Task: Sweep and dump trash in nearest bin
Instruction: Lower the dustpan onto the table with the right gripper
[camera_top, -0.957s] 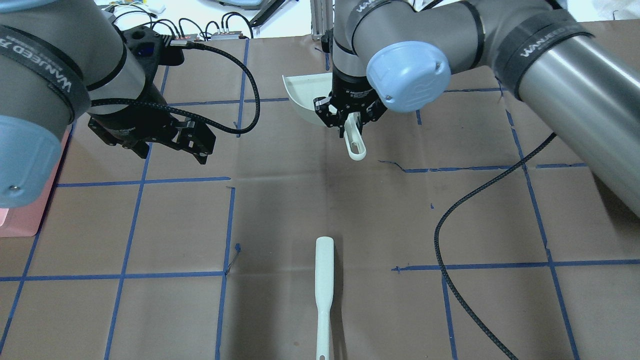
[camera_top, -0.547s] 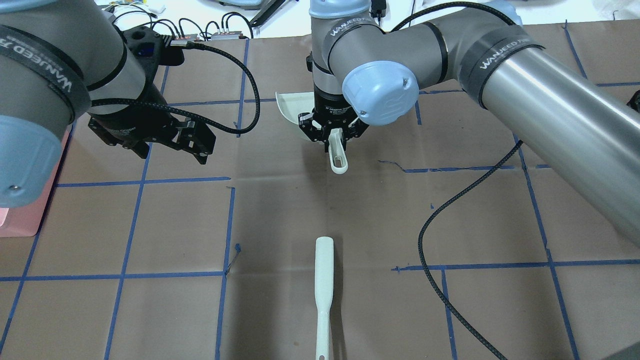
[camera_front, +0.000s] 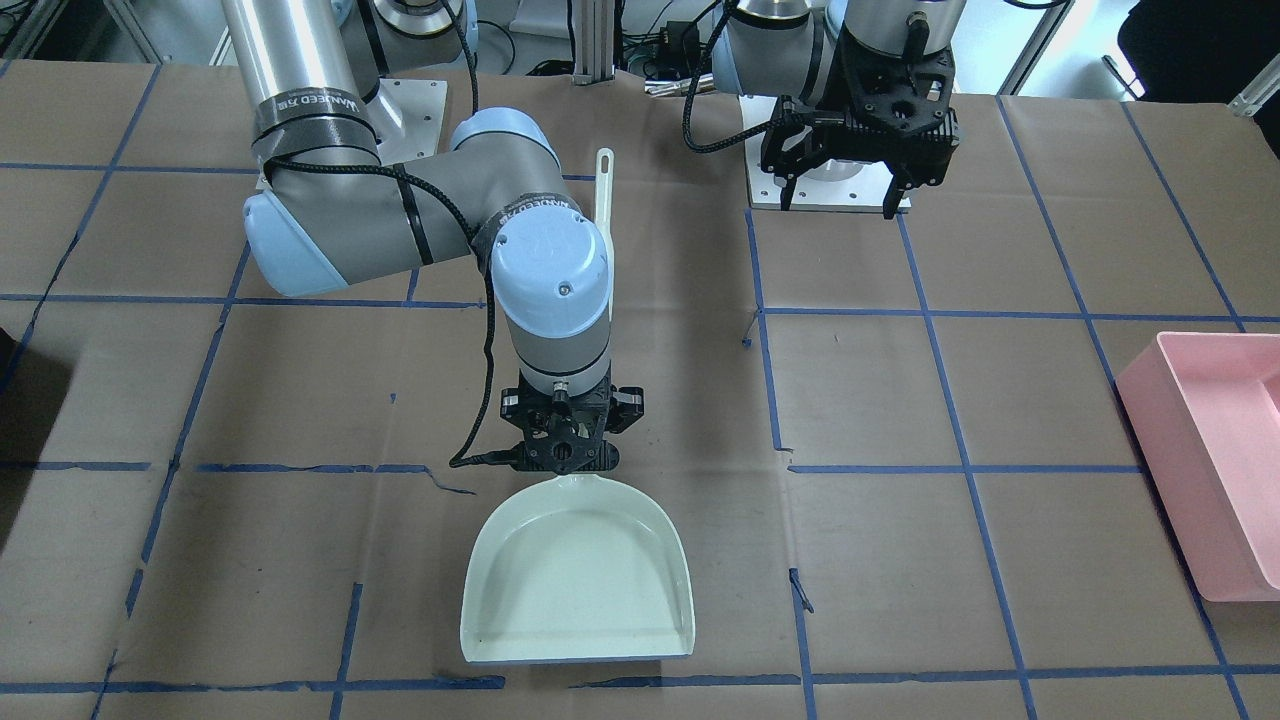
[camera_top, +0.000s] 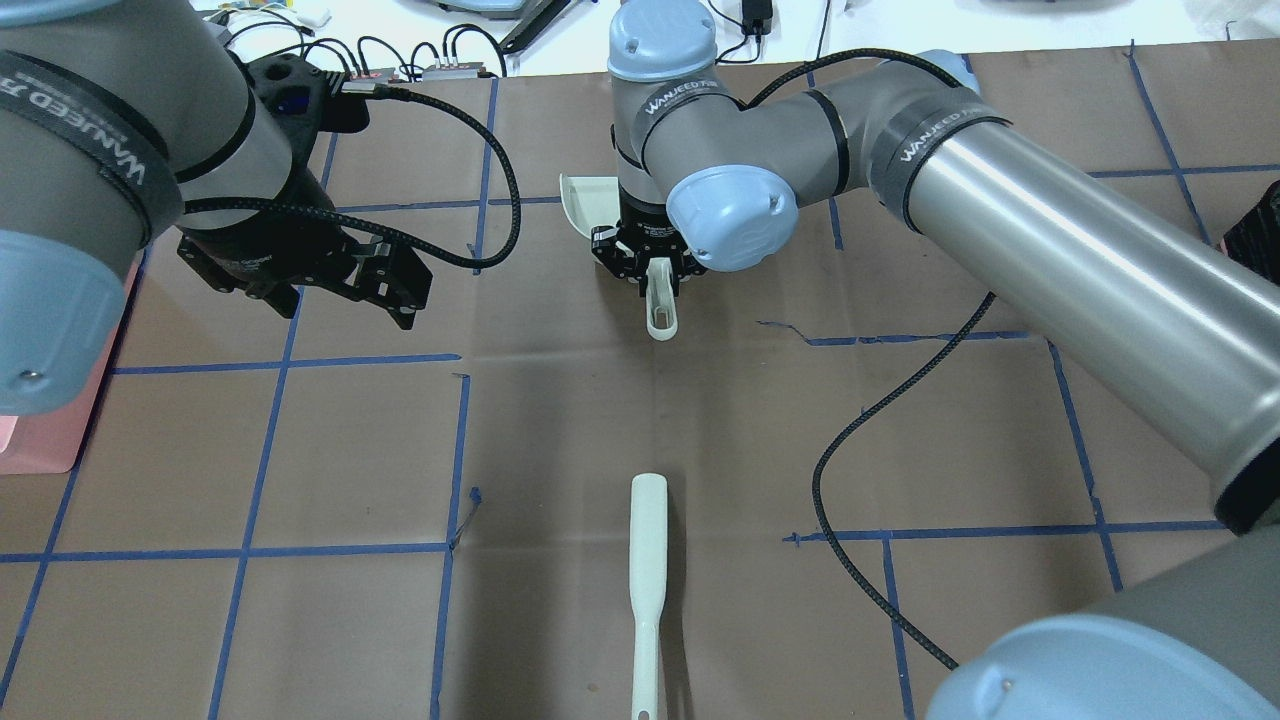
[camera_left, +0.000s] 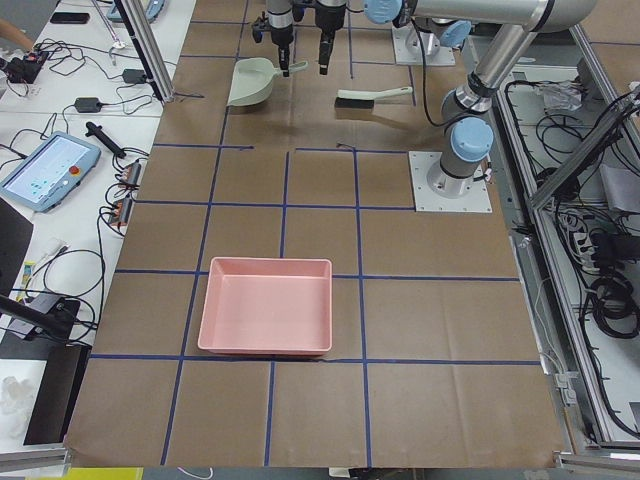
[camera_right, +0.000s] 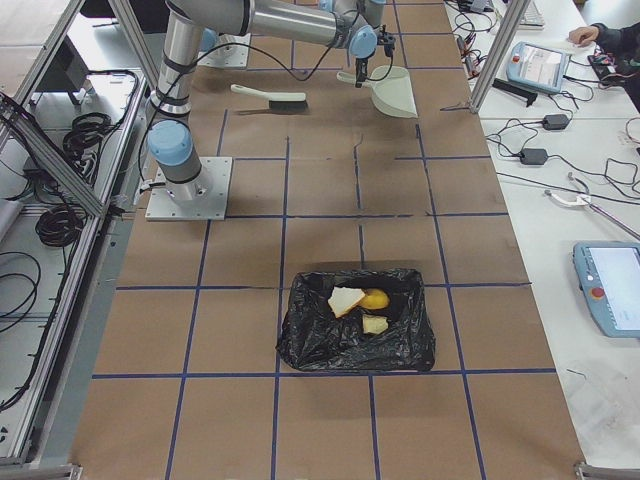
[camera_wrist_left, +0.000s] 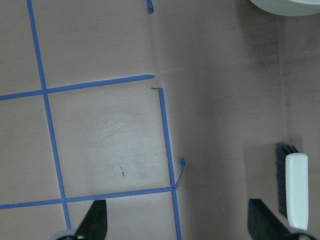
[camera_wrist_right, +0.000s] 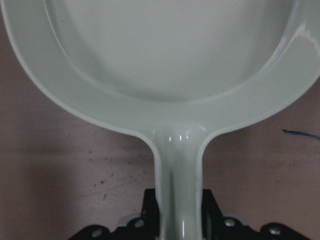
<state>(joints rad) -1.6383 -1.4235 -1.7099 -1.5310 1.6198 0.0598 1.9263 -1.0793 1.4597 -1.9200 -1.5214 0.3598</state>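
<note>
**Trash sits in the black bin; right arm holds the dustpan**

Front view: your right gripper (camera_front: 567, 462) is clamped on the handle of the pale dustpan (camera_front: 577, 580). The handle points toward the robot and the open mouth points away. Your left gripper (camera_front: 838, 198) hangs near its base with its fingers apart. A pink bin (camera_front: 1200, 450) sits at the table's end on the robot's left.

Overhead: the brush (camera_top: 647, 560) lies alone. Its long axis runs toward and away from the robot, with the thin handle end nearest the robot.

Left view: the pink bin is well apart from the dustpan.

Right view: the trash (camera_right: 362, 308) lies inside the black bin (camera_right: 300, 340), well apart from both arms. You see a white slice (camera_right: 347, 300) with a tan crust, a yellow-brown lump (camera_right: 376, 298) touching it, and a torn piece (camera_right: 375, 325) just beside them. They are too small to tell any long axis or heading.

Wrist views: the left fingertips stand wide apart, and the dustpan handle runs between the right fingers.
</note>
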